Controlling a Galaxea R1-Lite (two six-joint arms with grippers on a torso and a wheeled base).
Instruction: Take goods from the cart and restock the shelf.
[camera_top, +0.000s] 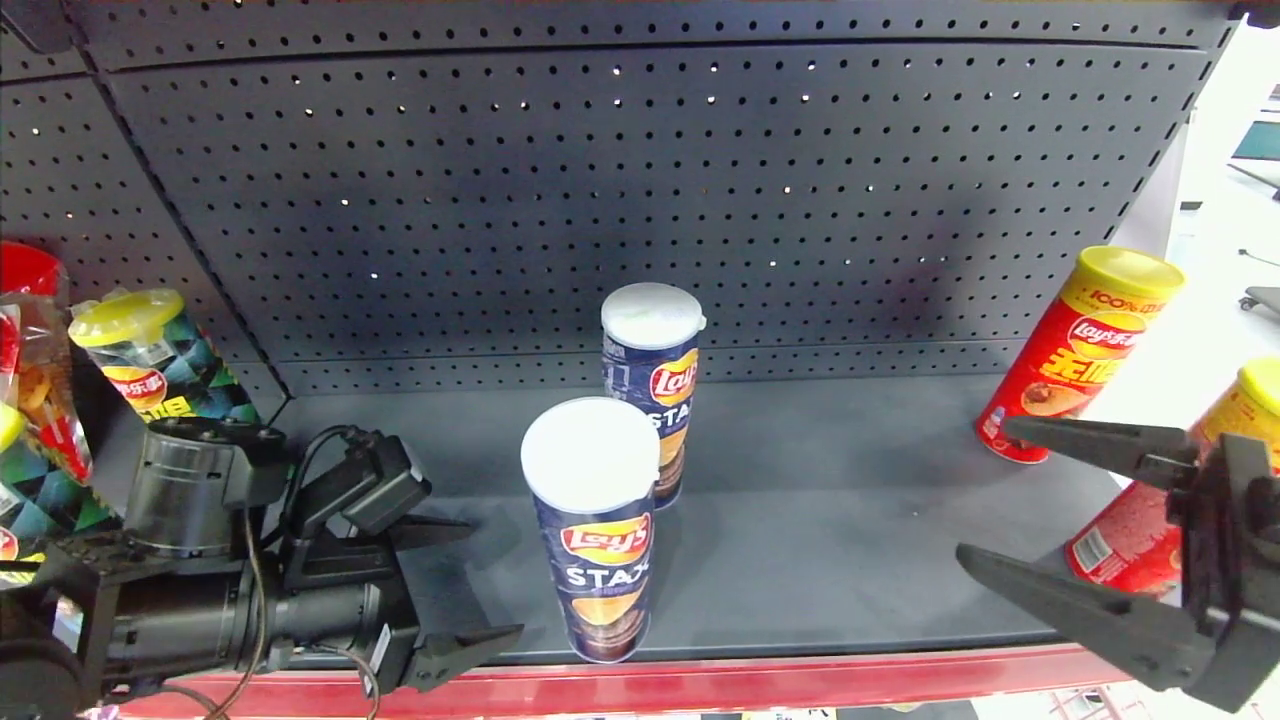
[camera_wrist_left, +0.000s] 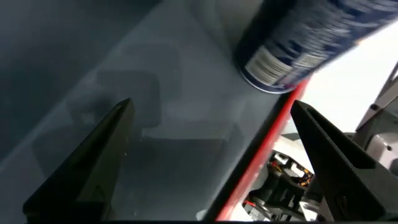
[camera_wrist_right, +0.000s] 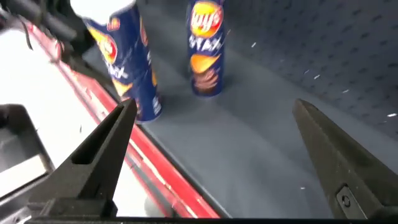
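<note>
front blue can (camera_top: 598, 560): logo, white lettering | rear blue can (camera_top: 652, 400): same | red can (camera_top: 1075, 350): logo

Matte black arms (camera_top: 200, 620), tapered fingers (camera_top: 1060, 600); grey cylindrical housing (camera_top: 185, 490), left wrist.

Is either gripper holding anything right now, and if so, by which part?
Nothing is held. The left gripper and the right gripper are both open and empty; the front blue can stands free on the shelf.

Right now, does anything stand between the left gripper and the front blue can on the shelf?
Nothing visible does. The open left gripper sits just left of the front blue can, with bare shelf between them.
</note>
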